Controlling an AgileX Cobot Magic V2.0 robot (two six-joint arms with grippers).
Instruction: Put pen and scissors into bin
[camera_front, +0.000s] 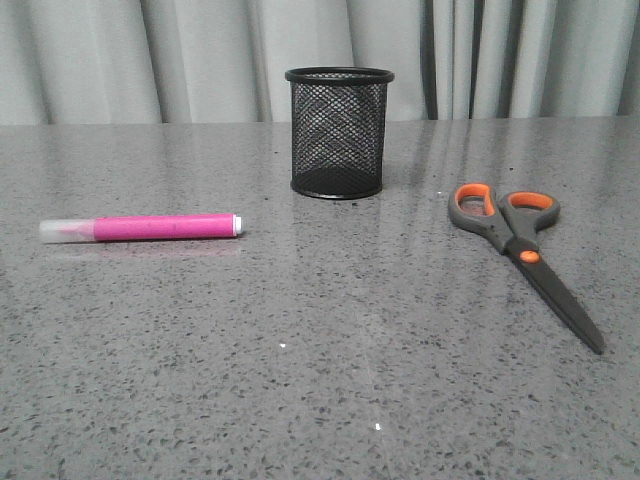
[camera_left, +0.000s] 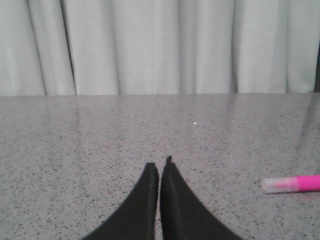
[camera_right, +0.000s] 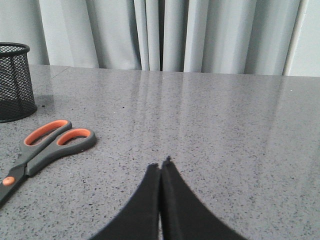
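Pink pen (camera_front: 150, 227), black mesh bin (camera_front: 338, 132), grey-and-orange scissors (camera_front: 520, 240), speckled grey table (camera_front: 300, 350).

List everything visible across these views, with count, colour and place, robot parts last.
Thick pink marker pen with clear cap: one, pink, lying flat on the table's left side.
Round black wire-mesh cup: one, black, upright at centre back.
Large scissors with grey-and-orange handles: one, dark blades, lying flat on the right side, closed.
Speckled grey stone table: one, grey.
Pale curtain: grey-white, behind the table.
Left claw: black, shut, empty.
Right claw: black, shut, empty.
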